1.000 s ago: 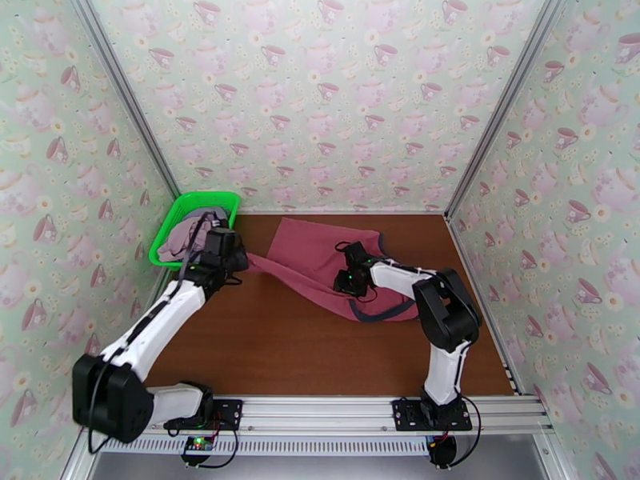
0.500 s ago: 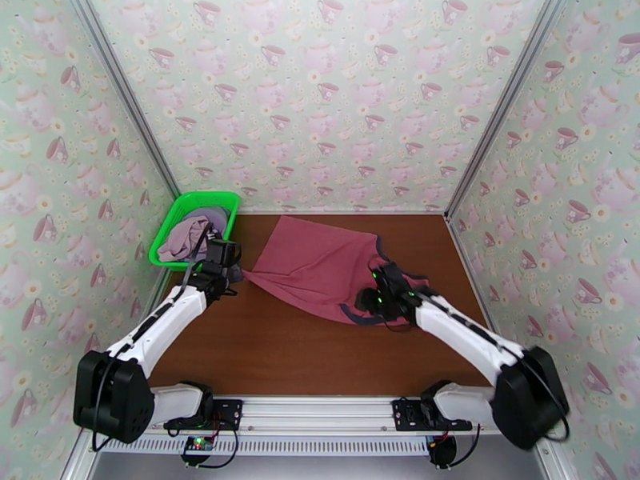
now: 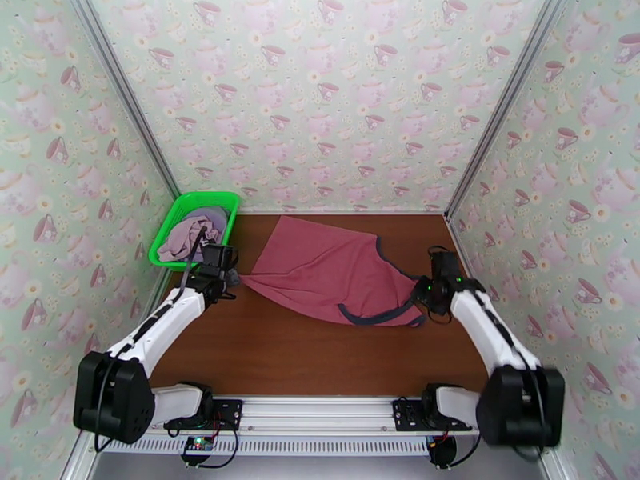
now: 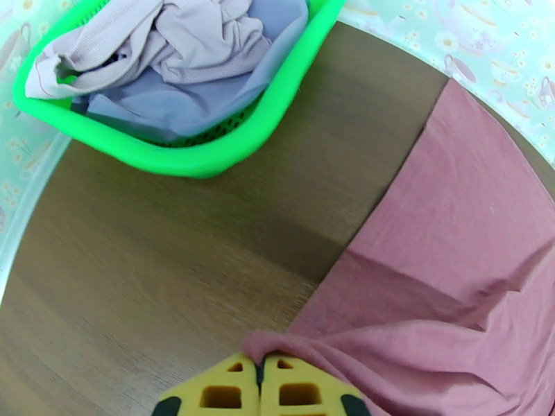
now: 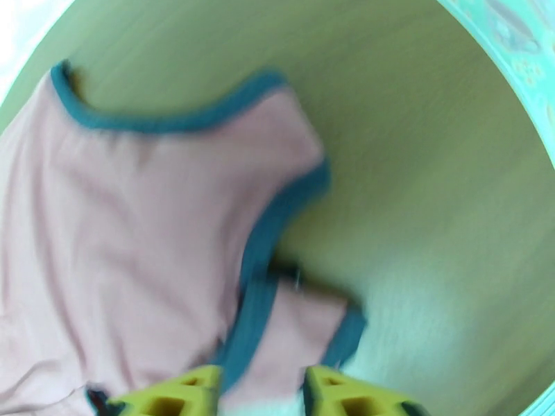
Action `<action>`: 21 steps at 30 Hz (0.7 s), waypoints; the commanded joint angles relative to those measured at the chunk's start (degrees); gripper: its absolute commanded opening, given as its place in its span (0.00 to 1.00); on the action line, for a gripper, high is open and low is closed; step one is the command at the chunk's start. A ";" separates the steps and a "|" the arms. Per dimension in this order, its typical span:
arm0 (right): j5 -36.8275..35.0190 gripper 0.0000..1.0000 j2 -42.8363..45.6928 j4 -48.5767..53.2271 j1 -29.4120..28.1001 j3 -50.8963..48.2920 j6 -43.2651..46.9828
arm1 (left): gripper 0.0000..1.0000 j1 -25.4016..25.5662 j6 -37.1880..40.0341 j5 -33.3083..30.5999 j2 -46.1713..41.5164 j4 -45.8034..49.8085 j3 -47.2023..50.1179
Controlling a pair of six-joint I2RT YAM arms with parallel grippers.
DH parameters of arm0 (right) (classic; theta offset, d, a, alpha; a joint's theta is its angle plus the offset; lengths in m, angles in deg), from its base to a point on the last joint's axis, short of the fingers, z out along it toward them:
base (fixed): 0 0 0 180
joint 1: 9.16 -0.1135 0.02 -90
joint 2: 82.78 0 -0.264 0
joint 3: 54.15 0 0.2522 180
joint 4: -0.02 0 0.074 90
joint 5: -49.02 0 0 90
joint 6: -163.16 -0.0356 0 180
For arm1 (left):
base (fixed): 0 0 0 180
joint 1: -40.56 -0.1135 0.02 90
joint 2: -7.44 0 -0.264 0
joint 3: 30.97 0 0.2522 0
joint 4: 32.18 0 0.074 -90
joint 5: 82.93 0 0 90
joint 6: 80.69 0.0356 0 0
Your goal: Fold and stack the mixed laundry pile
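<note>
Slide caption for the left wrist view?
Left fingers pinch a corner of the dusty-red tank top on the wooden table; beyond, a green basket holds pale shirts.

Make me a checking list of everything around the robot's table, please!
Surface: brown wooden table, mostly bare.
Job's things: dusty-red tank top spread flat mid-table; pale shirts crumpled in the green mesh basket at the far left corner.
Clutter: nothing seen.
Grippers: left gripper shut, pinching the tank top's left corner; right gripper with jaws apart over a dark-trimmed strap, picture blurred.
Cables: black cable running along the left arm, over the basket's edge.
Surroundings: teacup-wallpaper walls on three sides; metal rail along the near edge.
</note>
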 commanded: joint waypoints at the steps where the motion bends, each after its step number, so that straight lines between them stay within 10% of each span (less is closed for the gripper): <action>1: -0.52 0.18 -9.71 -2.51 1.09 4.91 4.69 | 0.00 -0.35 -1.21 2.19 -2.11 0.79 0.97; 21: 1.38 0.00 -53.61 12.92 3.48 53.15 9.74 | 0.00 -0.32 -4.51 11.04 -6.57 1.30 6.18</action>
